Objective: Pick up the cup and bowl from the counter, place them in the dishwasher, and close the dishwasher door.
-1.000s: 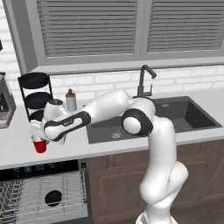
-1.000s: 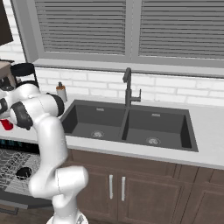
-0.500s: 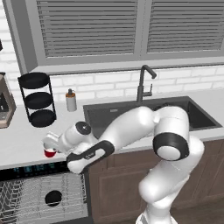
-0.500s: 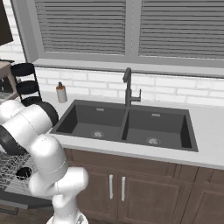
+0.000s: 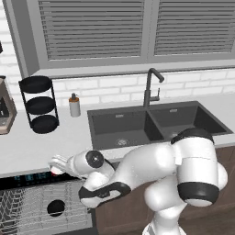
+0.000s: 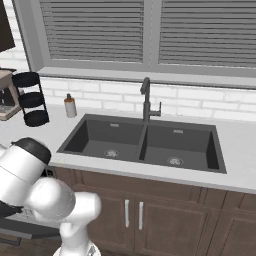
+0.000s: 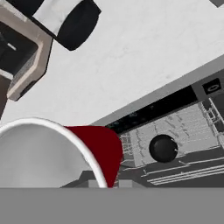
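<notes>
1. Cup (image 7: 98,151), red outside and white within, was clamped in my tool (image 5: 56,166), whose jaws were closed on its rim; in the hand view its mouth loomed large at the lower left.
2. My tool held the cup at the front edge of the worktop (image 5: 27,149), just above the dark control strip of the dishwasher (image 5: 32,178).
3. Below the cup lay the pulled-out wire rack (image 5: 27,209), with the bowl (image 5: 55,208) already resting in it as a small black round; the hand view showed the same bowl (image 7: 163,148) among the wires.
4. I judged the bowl's part done and the cup's carry well along, so the step in hand was bringing the cup down into the rack.
5. The next move called for lowering the cup into a free spot beside the bowl, not onto it, and for clearing the control strip on the way down before I let go.
6. After that the dishwasher door remained to be shut; I could not make it out plainly in these views.
7. Farther off on the worktop stood the three-tier stand (image 5: 38,103) and the soap bottle (image 5: 74,106), with the black sink (image 5: 151,124) and tap (image 5: 150,88) to their right, all well apart from my work.
</notes>
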You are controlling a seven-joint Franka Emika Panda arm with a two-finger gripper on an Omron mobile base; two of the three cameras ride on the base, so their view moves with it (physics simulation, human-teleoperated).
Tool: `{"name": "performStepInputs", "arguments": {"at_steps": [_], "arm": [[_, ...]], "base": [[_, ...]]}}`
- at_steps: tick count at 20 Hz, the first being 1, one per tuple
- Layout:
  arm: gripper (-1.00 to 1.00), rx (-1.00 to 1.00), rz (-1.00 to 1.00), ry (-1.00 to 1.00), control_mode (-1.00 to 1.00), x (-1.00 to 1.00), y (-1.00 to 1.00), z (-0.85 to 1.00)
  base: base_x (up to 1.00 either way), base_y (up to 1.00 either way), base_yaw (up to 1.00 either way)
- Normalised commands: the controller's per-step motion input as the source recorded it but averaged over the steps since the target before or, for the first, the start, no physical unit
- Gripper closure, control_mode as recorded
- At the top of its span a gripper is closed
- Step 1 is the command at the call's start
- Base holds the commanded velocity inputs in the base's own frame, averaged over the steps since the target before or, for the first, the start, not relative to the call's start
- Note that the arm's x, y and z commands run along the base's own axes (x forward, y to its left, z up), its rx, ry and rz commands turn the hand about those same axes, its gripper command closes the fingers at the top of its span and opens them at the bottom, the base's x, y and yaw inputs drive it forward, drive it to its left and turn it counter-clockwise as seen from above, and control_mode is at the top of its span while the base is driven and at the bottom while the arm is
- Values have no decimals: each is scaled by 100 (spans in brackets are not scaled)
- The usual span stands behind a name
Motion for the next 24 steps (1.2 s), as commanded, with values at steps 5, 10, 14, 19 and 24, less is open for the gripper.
{"name": "performStepInputs", "arguments": {"at_steps": [5,10,14,19,24], "arm": [[100,-59,-1,37,-100,0,51,38],[100,-55,-2,20,-100,0,58,-3],[100,-9,0,0,-100,0,3,-58],[100,0,1,0,-100,0,1,-90],[100,0,2,0,-100,0,32,-100]], "base": [[0,0,0],[0,0,0],[0,0,0],[0,0,0],[0,0,0]]}}
